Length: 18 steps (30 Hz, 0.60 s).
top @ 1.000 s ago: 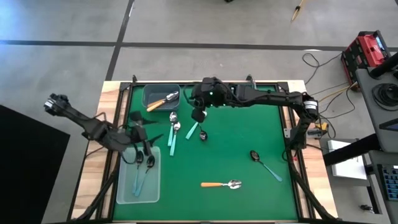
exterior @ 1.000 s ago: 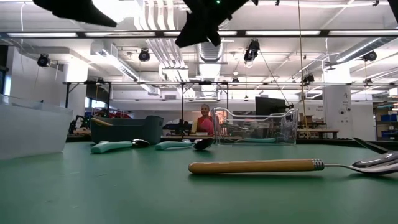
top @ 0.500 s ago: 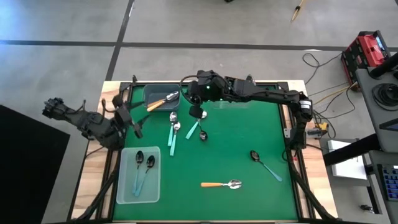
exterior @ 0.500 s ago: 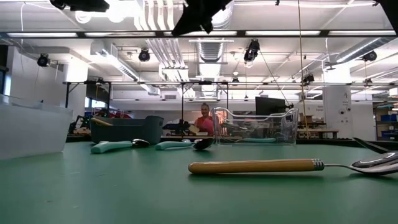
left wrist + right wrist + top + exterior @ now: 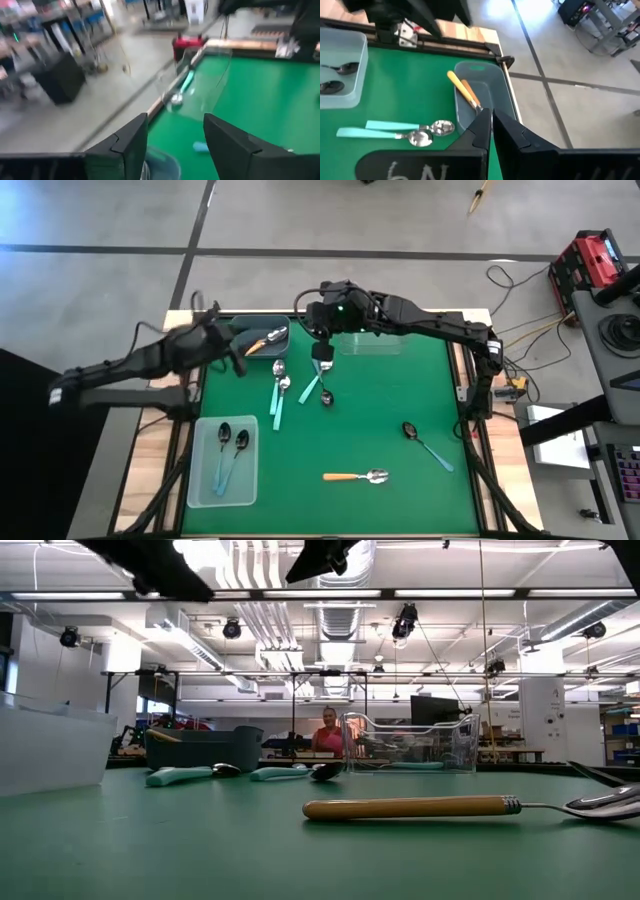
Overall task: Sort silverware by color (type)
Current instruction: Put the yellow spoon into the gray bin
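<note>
Since the earlier frame, the left gripper [image 5: 238, 361] has swung from beside the clear tray [image 5: 222, 463] toward the grey bin [image 5: 243, 332], its fingers [image 5: 131, 140] spread with nothing between them. Over the table's far edge the right gripper [image 5: 322, 357] hangs with its fingers [image 5: 481, 126] pressed together. Two dark spoons [image 5: 232, 442] lie in the clear tray, two orange-handled utensils [image 5: 266, 339] in the bin, teal-handled spoons [image 5: 279, 393] mid-table, and another orange-handled spoon [image 5: 356, 476] near the front.

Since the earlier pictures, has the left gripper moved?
Yes. The left gripper has gone from over the clear bin up to beside the grey bin.
</note>
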Tool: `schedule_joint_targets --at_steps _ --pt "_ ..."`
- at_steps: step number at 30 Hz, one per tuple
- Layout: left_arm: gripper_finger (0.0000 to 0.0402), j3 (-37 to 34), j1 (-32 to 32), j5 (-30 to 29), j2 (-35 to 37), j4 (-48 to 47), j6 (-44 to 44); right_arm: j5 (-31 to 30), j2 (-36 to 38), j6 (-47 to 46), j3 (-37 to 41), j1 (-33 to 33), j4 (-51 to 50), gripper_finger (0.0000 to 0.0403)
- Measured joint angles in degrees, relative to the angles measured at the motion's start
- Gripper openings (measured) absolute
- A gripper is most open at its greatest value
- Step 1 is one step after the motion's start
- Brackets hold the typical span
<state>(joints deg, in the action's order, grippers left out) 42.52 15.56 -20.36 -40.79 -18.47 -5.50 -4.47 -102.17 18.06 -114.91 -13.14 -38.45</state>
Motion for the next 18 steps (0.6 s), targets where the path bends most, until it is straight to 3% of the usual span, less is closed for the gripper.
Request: schedule_joint_targets --at_steps 5,8,12,18 --pt "0.0152 0.00 16.82 14.70 -7.83 -1.18 -0.30 0.00 0.00 -0.07 0.00 -0.64 -2.66 0.0009" --pt "0.0138 0.00 23.68 21.72 -13.08 -2.49 -2.09 0.00 0.00 -0.82 0.30 -1.04 -3.59 0.0009" --pt "0.0116 0.00 27.58 23.29 -19.33 -3.01 -3.94 0.00 -0.07 -1.52 0.55 -1.45 -5.14 0.0009" --pt "0.0082 0.74 27.97 23.36 -27.61 -6.37 -5.99 0.00 -0.07 -1.51 0.55 -1.65 -5.43 0.0009"
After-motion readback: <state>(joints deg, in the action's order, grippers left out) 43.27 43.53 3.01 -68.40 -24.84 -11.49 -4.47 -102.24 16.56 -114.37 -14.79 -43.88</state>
